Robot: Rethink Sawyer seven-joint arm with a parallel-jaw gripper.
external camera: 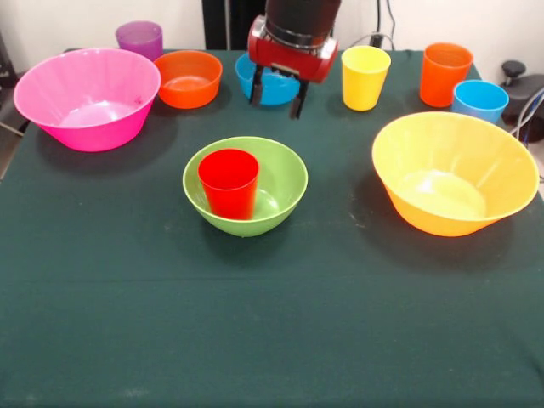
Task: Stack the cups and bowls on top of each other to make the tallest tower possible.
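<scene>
A red cup point(229, 182) stands upright inside the lime green bowl point(280, 183) at the table's middle. My gripper point(276, 99) hangs above the table just behind that bowl, open, with nothing between its fingers; it partly hides the small blue bowl point(270, 88). The large pink bowl point(87, 97) sits at the left, with the purple cup point(139, 38) behind it and the small orange bowl point(188, 78) beside it. The yellow cup point(365, 76), orange cup point(444, 74) and light blue cup point(479, 100) stand at the back right. The large yellow-orange bowl point(455, 172) rests at the right.
A dark green cloth point(272, 323) covers the table. Black cables and a dark object point(518, 81) lie past the right back corner.
</scene>
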